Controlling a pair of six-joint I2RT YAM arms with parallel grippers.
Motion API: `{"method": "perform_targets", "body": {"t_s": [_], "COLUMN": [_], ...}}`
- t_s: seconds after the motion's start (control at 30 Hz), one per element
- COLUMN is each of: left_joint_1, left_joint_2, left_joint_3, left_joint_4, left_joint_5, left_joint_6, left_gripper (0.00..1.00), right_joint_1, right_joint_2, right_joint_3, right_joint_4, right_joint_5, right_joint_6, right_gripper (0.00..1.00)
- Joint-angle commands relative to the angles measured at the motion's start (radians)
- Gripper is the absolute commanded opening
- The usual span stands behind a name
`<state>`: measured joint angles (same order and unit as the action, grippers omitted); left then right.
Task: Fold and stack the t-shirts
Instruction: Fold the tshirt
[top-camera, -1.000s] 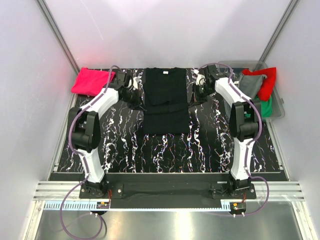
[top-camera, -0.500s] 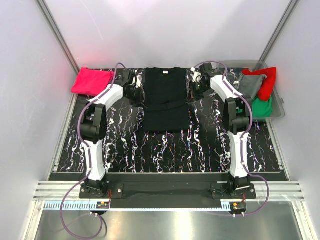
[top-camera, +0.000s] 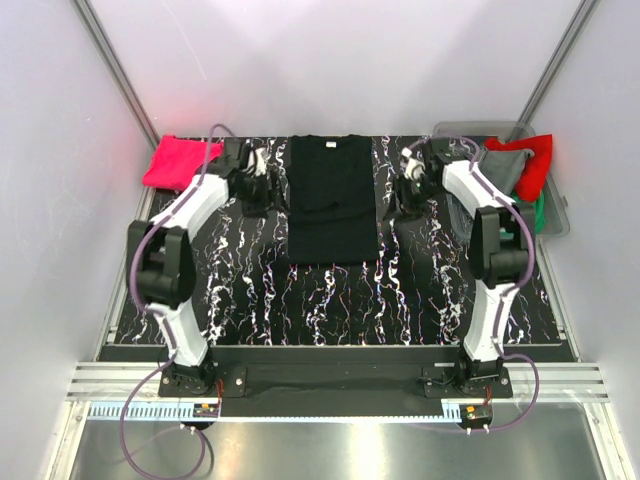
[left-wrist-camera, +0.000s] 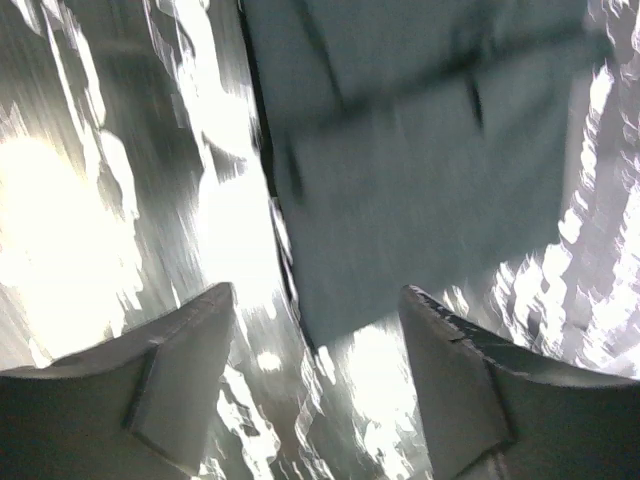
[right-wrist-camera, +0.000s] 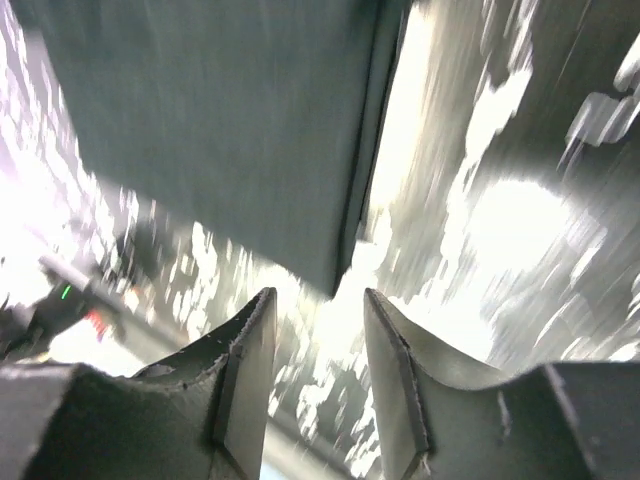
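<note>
- The black t-shirt lay flat at the far middle of the desk, between the two hands.
- The left hand hung just beside its left edge, fingers apart, holding nothing.
- The right hand stood near its right edge, fingers parted, likewise empty.
- The shirt's long axis ran near to far, collar toward the desk's far edge.

Black t-shirt, pink-red t-shirt, red t-shirt, grey t-shirt, green t-shirt; black table veined with white marbling.
</note>
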<state>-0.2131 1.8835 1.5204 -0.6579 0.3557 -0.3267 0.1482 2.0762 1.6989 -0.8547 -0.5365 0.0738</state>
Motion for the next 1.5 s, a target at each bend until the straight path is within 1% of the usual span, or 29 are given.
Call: {"method": "perform_targets", "body": {"t_s": [0.0, 0.03, 0.07, 0.13, 0.2, 0.33, 0.43, 0.53, 0.57, 0.9, 1.0, 1.03, 1.13, 1.17, 1.27, 1.33, 1.37, 1.43, 1.47], "left_joint_1": [0.023, 0.023, 0.023, 0.023, 0.020, 0.008, -0.008, -0.032, -0.040, -0.060, -0.060, -0.060, -0.058, -0.060, -0.060, -0.060, -0.060, -0.058, -0.058], "left_joint_2": [-0.084, -0.090, -0.092, -0.089, -0.075, -0.029, 0.003, 0.034, 0.038, 0.071, 0.077, 0.083, 0.091, 0.092, 0.098, 0.100, 0.098, 0.095, 0.094], "left_joint_3": [-0.173, -0.257, -0.293, -0.365, -0.382, -0.358, -0.332, -0.307, -0.302, -0.292, -0.289, -0.287, -0.281, -0.278, -0.272, -0.269, -0.269, -0.264, -0.263], "left_joint_4": [-0.014, 0.007, 0.029, 0.082, 0.110, 0.116, 0.116, 0.122, 0.124, 0.121, 0.121, 0.124, 0.129, 0.133, 0.133, 0.133, 0.132, 0.127, 0.124], "left_joint_5": [0.170, 0.205, 0.262, 0.293, 0.322, 0.316, 0.309, 0.313, 0.312, 0.301, 0.299, 0.301, 0.302, 0.301, 0.299, 0.299, 0.301, 0.293, 0.293], "left_joint_6": [-0.121, -0.135, -0.150, -0.195, -0.207, -0.212, -0.224, -0.230, -0.230, -0.230, -0.232, -0.232, -0.235, -0.238, -0.238, -0.236, -0.232, -0.227, -0.219], "left_gripper": [0.68, 0.65, 0.64, 0.62, 0.59, 0.59, 0.63, 0.63, 0.60, 0.52, 0.45, 0.40, 0.36, 0.31, 0.23, 0.17, 0.12, 0.08, 0.07], "right_joint_1": [0.004, 0.004, 0.004, 0.004, 0.004, 0.007, 0.013, 0.019, 0.021, 0.047, 0.056, 0.054, 0.059, 0.062, 0.060, 0.060, 0.060, 0.059, 0.057], "right_joint_2": [-0.097, -0.111, -0.111, -0.105, -0.096, -0.056, -0.030, -0.010, -0.005, 0.033, 0.045, 0.050, 0.068, 0.074, 0.082, 0.081, 0.076, 0.071, 0.068], "right_joint_3": [-0.172, -0.241, -0.263, -0.291, -0.291, -0.268, -0.255, -0.252, -0.254, -0.266, -0.260, -0.259, -0.249, -0.249, -0.254, -0.262, -0.263, -0.266, -0.268], "right_joint_4": [-0.060, -0.050, -0.034, -0.020, -0.004, 0.032, 0.042, 0.046, 0.046, 0.040, 0.043, 0.043, 0.046, 0.046, 0.057, 0.069, 0.072, 0.082, 0.085], "right_joint_5": [-0.111, -0.121, -0.126, -0.134, -0.146, -0.163, -0.172, -0.181, -0.184, -0.191, -0.192, -0.186, -0.183, -0.183, -0.181, -0.172, -0.171, -0.152, -0.146], "right_joint_6": [0.029, 0.029, 0.040, 0.043, 0.056, 0.093, 0.099, 0.110, 0.112, 0.121, 0.126, 0.130, 0.133, 0.135, 0.147, 0.156, 0.158, 0.159, 0.161], "right_gripper": [0.46, 0.46, 0.45, 0.45, 0.45, 0.47, 0.47, 0.47, 0.47, 0.47, 0.46, 0.46, 0.45, 0.45, 0.39, 0.33, 0.31, 0.27, 0.27]}}
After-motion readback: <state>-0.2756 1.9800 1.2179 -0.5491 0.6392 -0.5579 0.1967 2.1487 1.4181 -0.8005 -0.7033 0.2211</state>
